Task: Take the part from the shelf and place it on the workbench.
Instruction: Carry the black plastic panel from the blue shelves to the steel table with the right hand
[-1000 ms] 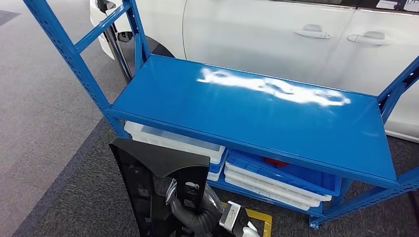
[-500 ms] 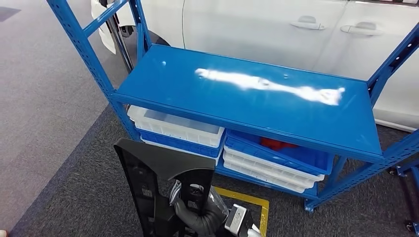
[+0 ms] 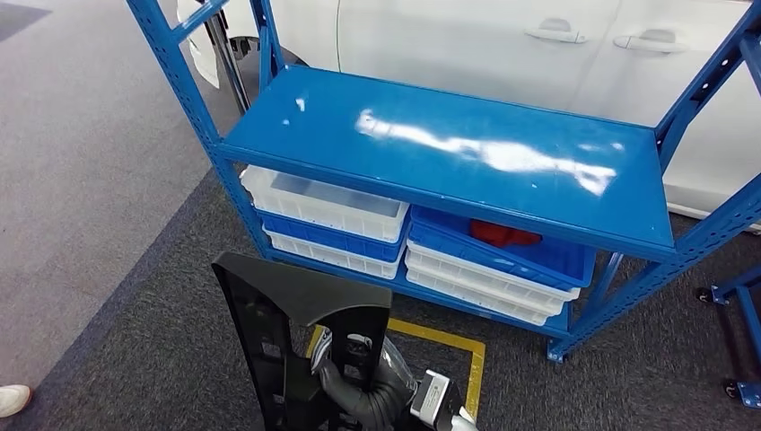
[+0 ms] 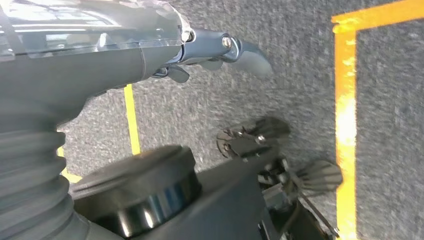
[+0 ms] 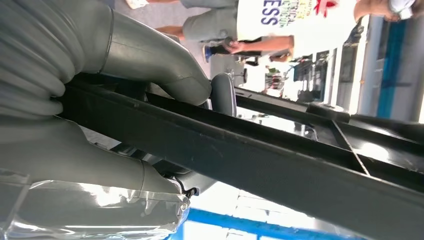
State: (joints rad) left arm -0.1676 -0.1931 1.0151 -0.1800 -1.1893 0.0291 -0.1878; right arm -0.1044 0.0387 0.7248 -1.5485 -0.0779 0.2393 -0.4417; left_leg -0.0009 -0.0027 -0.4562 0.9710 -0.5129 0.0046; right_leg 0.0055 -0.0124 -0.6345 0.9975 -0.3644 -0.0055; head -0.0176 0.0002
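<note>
Grey carpet (image 3: 135, 359) spreads under us, marked by a yellow taped square (image 3: 467, 346) just in front of the blue shelf (image 3: 449, 153). Its top board is bare and glossy; beneath it we see stacked white and blue bins (image 3: 332, 220), and a red item (image 3: 502, 235) lies in the blue bin on the right. Behind the shelf stands a white car (image 3: 467, 40). A shoe tip (image 3: 13, 398) shows at the left edge, and people stand in the background of the right wrist view.

Our right robot hand (image 3: 359, 382) grips the black part (image 3: 278, 314), holding it upright, low and well apart from the shelf; in the right wrist view its thumb (image 5: 150, 55) wraps over the part's dark bar (image 5: 250, 150). Our left robot hand (image 4: 220, 50) hangs over the carpet, fingers apart, holding nothing.
</note>
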